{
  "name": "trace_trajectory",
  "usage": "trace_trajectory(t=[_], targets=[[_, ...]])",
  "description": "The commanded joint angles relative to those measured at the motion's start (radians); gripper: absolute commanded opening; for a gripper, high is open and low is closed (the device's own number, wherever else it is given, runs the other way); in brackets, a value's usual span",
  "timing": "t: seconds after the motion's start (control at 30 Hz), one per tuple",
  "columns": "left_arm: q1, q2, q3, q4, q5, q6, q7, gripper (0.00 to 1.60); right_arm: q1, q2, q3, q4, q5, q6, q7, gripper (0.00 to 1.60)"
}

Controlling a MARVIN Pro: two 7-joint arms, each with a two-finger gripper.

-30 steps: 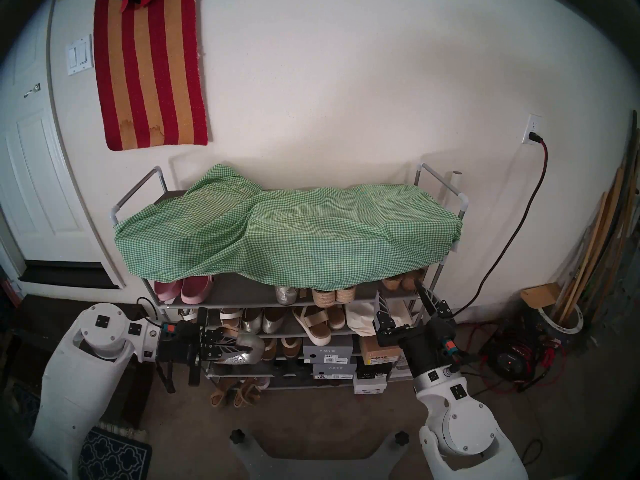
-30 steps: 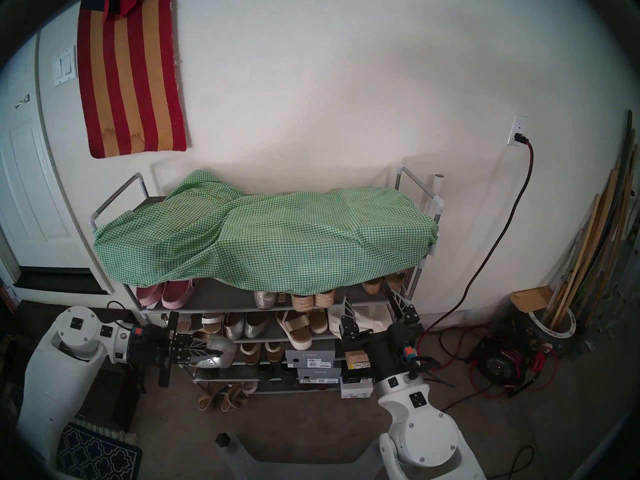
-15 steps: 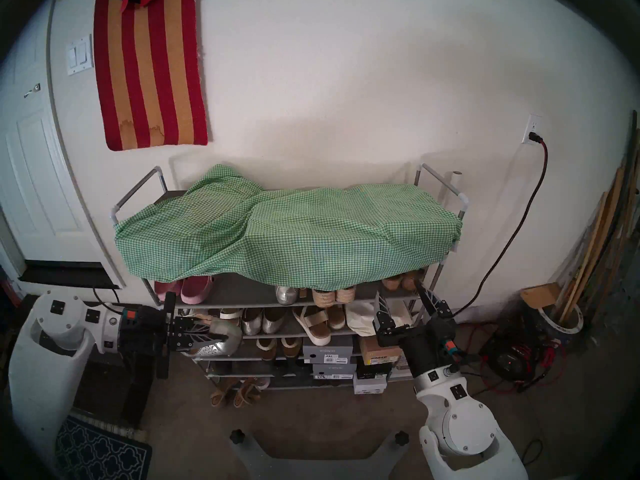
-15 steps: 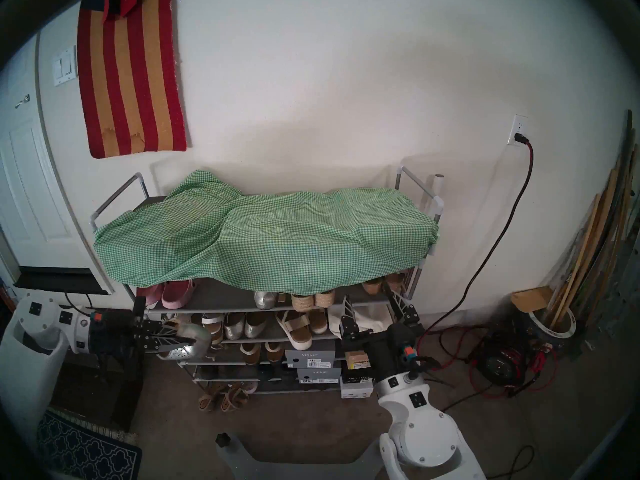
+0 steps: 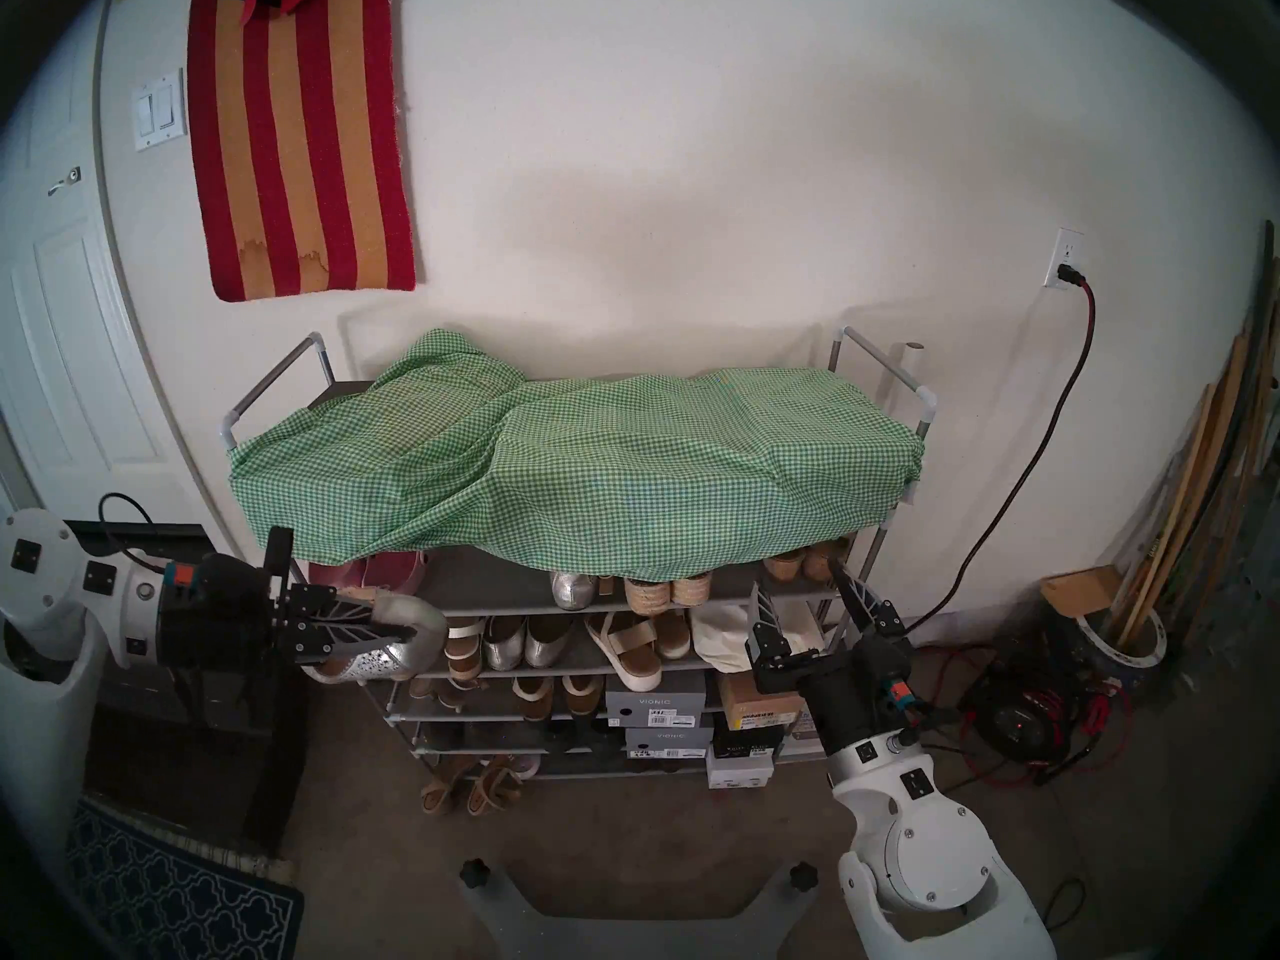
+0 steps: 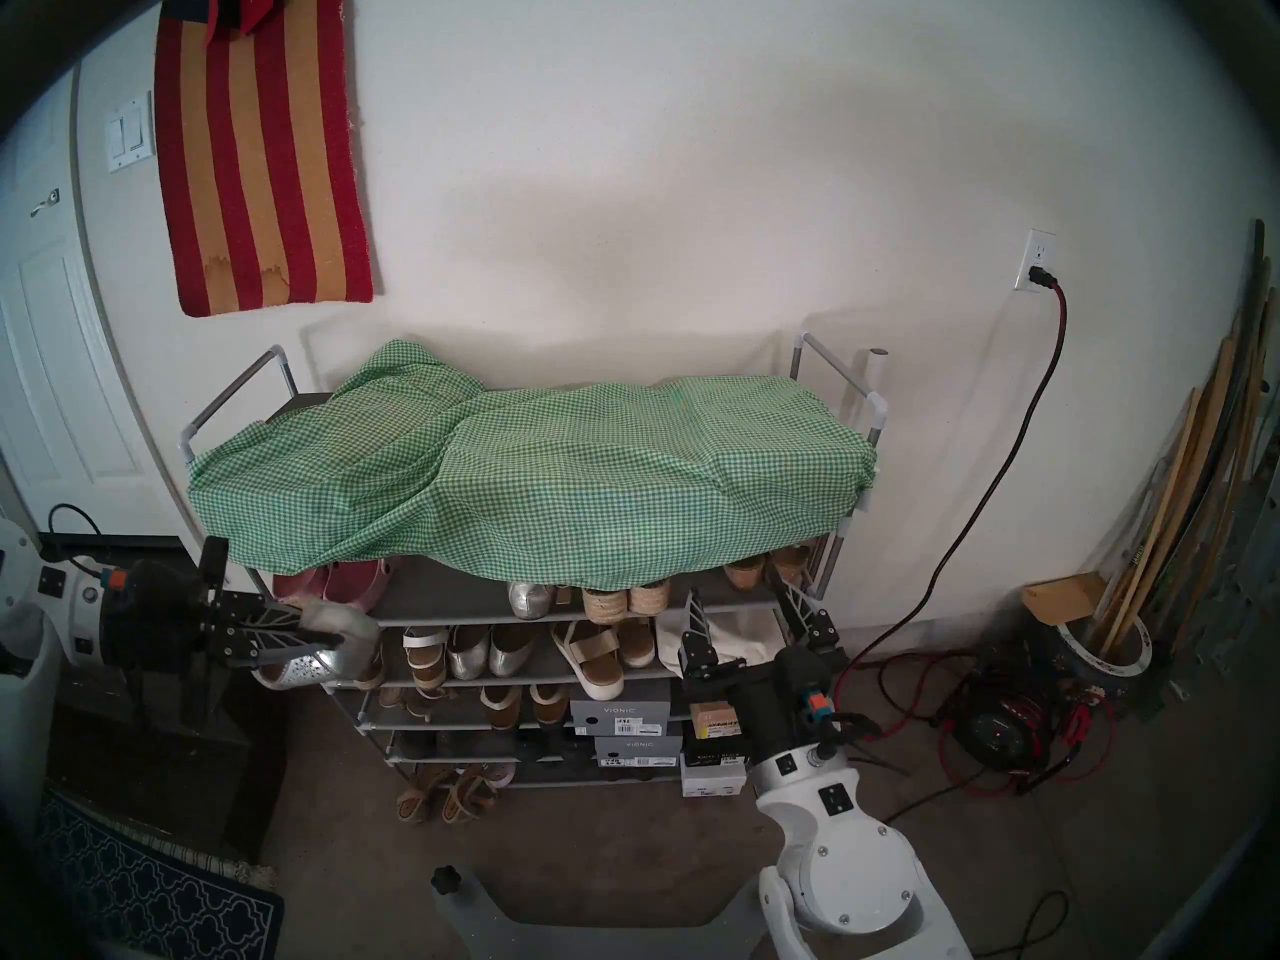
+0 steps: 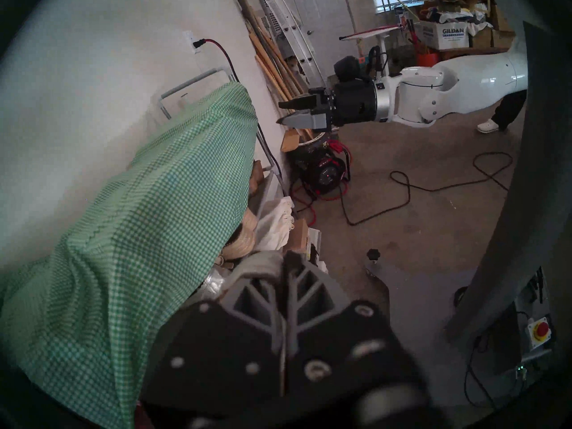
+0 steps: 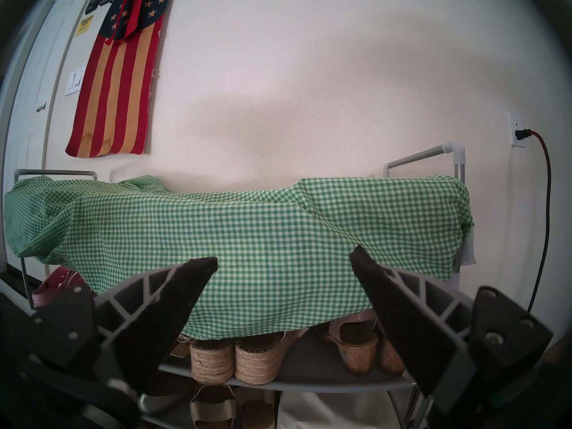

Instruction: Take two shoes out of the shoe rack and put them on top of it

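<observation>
One silver metallic flat shoe [image 5: 388, 650], with a perforated upper and tan insole, is clamped by its rim in the left gripper [image 5: 405, 634], in the air by the left front corner of the grey tube shoe rack [image 5: 861, 600]. The left arm reaches level toward the right, below the green checked cloth [image 5: 568, 467]. The right gripper [image 5: 803, 584] points at the rack with jaws wide and empty.

My two head cameras look down and forward at the shoe rack [image 5: 859, 577] against the wall. My left wrist camera looks along the green checked cloth [image 7: 130, 221] toward my right gripper [image 7: 283, 112]. My right wrist camera faces the same cloth close, nearly level.
</observation>
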Motion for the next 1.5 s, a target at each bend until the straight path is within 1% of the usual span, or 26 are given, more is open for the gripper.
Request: trace_trajectory(t=[0.0,0.17,0.2,0.23,0.27,0.3,0.37,0.4,0.43,0.47,0.53,0.57,0.6,0.63,0.67,0.7,0.73,0.77,0.8,0.83,0.87,0.93,0.97,1.07,1.17,1.47], targets=[[-0.095,0.037,-0.109,-0.041,-0.019,0.097,0.059,0.0,0.003,0.0,0.001,-0.001,-0.001,0.0,0.0,1.6],[-0.157,0.105,-0.101,-0.028,-0.042,0.141,0.132,0.0,0.003,0.0,0.001,-0.001,-0.001,0.0,0.0,1.6],[-0.192,0.114,-0.086,-0.02,-0.039,0.152,0.142,0.0,0.003,0.0,0.001,-0.001,-0.001,0.0,0.0,1.6],[-0.17,0.129,-0.098,-0.025,-0.052,0.149,0.166,0.0,0.003,0.0,0.001,-0.001,-0.001,0.0,0.0,1.6],[-0.205,0.148,-0.077,-0.012,-0.053,0.158,0.181,0.0,0.003,0.0,0.001,-0.001,-0.001,0.0,0.0,1.6],[-0.201,0.155,-0.079,-0.013,-0.057,0.152,0.202,0.0,0.002,0.0,0.001,-0.001,-0.001,0.0,0.0,1.6],[-0.225,0.18,-0.06,0.001,-0.059,0.147,0.237,0.0,0.002,0.0,0.001,-0.001,-0.001,0.0,0.0,1.6],[-0.261,0.202,-0.028,0.015,-0.059,0.152,0.268,0.0,0.002,0.0,0.001,-0.001,-0.001,0.0,0.0,1.6],[-0.232,0.186,-0.054,0.006,-0.057,0.135,0.254,0.0,0.002,0.0,0.001,-0.001,-0.001,0.0,0.0,1.6],[-0.266,0.219,-0.019,0.023,-0.063,0.145,0.294,0.0,0.002,0.0,0.001,-0.001,-0.001,0.0,0.0,1.6],[-0.286,0.239,-0.002,0.032,-0.066,0.143,0.323,0.0,0.002,0.0,0.001,-0.001,-0.001,0.0,0.0,1.6],[-0.284,0.237,-0.007,0.03,-0.064,0.14,0.326,0.0,0.002,0.0,0.001,-0.001,-0.001,0.0,0.0,1.6],[-0.318,0.27,0.028,0.045,-0.07,0.147,0.369,0.0,0.002,0.0,0.001,-0.001,-0.001,0.0,0.0,1.6],[-0.304,0.256,0.014,0.039,-0.067,0.14,0.36,0.0,0.002,0.0,0.001,-0.001,-0.001,0.0,0.0,1.6],[-0.329,0.281,0.041,0.05,-0.067,0.144,0.391,0.0,0.002,0.0,0.001,-0.001,-0.001,0.0,0.0,1.6],[-0.328,0.28,0.042,0.05,-0.063,0.141,0.394,0.0,0.002,0.0,0.001,-0.001,-0.001,0.0,0.0,1.6],[-0.36,0.312,0.077,0.064,-0.064,0.148,0.434,0.0,0.002,0.0,0.001,-0.001,-0.001,0.0,0.0,1.6],[-0.351,0.302,0.072,0.061,-0.061,0.142,0.43,0.0,0.002,0.0,0.001,-0.001,0.0,0.0,0.0,1.6],[-0.379,0.33,0.101,0.073,-0.061,0.147,0.457,0.0,0.002,0.0,0.001,-0.001,0.0,0.0,0.0,1.6],[-0.362,0.313,0.091,0.07,-0.057,0.14,0.451,0.0,0.002,0.0,0.001,-0.001,0.0,0.0,0.0,1.6],[-0.39,0.341,0.12,0.08,-0.057,0.145,0.484,0.0,0.002,0.0,0.001,-0.001,0.0,0.0,0.0,1.6],[-0.41,0.361,0.145,0.092,-0.055,0.146,0.505,0.0,0.002,0.0,0.001,-0.001,0.0,0.0,0.0,1.6],[-0.432,0.369,0.165,0.1,-0.052,0.147,0.518,0.0,0.002,0.0,0.001,-0.001,0.0,0.0,0.0,1.6],[-0.445,0.389,0.194,0.109,-0.055,0.144,0.552,0.0,0.001,0.0,0.001,-0.001,0.0,0.0,0.0,1.6],[-0.489,0.404,0.24,0.12,-0.06,0.145,0.586,0.0,0.001,0.0,0.001,-0.001,0.0,0.0,0.0,1.6],[-0.562,0.421,0.37,0.119,-0.067,0.139,0.67,0.0,0.001,0.0,0.001,-0.001,0.0,0.0,0.0,1.6]])
